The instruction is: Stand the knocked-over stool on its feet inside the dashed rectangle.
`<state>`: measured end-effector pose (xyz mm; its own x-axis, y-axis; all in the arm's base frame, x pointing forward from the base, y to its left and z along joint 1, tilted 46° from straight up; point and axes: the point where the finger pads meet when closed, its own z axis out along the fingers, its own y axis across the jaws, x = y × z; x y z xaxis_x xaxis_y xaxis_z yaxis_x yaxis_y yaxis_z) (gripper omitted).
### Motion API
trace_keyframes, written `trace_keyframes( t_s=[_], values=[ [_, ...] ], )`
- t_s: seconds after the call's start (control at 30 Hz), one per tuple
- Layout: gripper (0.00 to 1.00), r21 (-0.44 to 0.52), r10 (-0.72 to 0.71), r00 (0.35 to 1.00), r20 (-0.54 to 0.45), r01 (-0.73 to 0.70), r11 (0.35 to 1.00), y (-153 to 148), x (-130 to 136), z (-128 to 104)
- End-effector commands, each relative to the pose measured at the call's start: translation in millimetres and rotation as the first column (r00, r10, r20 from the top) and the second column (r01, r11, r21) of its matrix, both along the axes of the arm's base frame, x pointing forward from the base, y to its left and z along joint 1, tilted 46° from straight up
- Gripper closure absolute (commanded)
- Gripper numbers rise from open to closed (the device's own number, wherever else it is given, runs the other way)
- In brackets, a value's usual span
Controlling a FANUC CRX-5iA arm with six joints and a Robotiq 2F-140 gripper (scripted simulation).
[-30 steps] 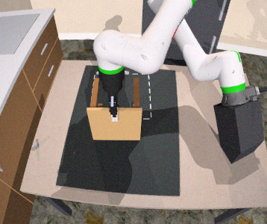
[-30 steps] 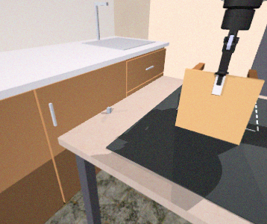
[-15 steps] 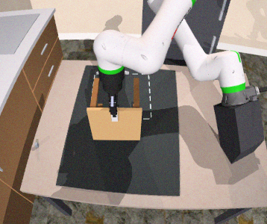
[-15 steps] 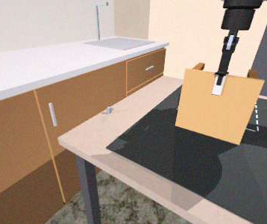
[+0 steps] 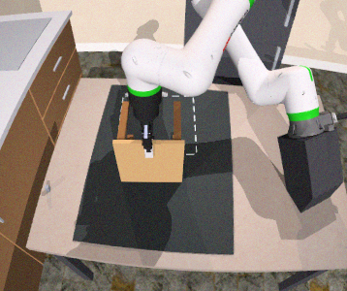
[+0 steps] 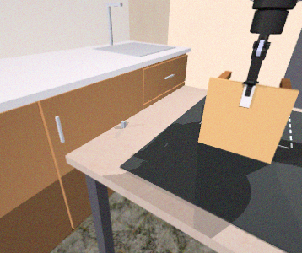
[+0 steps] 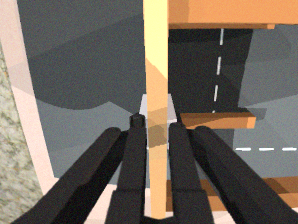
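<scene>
From above, the stool (image 5: pixel 149 167) lies on its side, legs inside the dashed rectangle (image 5: pixel 194 127), seat outside it. From the side, kitchen cabinets (image 6: pixel 88 105) stand beyond the worktop (image 6: pixel 109 152). At the wrist, the hand (image 7: pixel 156 131) pinches the seat edge — nearly closed.

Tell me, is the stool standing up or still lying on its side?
Lying on its side. The stool has its flat seat standing on edge, its legs pointing sideways across the mat, and the gripper pinching the seat's top edge.
</scene>
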<state>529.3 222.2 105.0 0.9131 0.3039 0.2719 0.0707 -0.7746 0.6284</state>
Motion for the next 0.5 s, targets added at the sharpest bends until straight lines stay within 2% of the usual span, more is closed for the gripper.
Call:
trace_keyframes(
  t_s=[0.0, 0.47],
  values=[
    [0.90, 0.001, 0.001, 1.000, 0.001, -0.001, 1.000, 0.6, 0.1, 0.6],
    [0.90, 0.021, 0.007, 1.000, -0.007, -0.006, 1.000, 0.2, -0.1, 1.2]
  ],
)
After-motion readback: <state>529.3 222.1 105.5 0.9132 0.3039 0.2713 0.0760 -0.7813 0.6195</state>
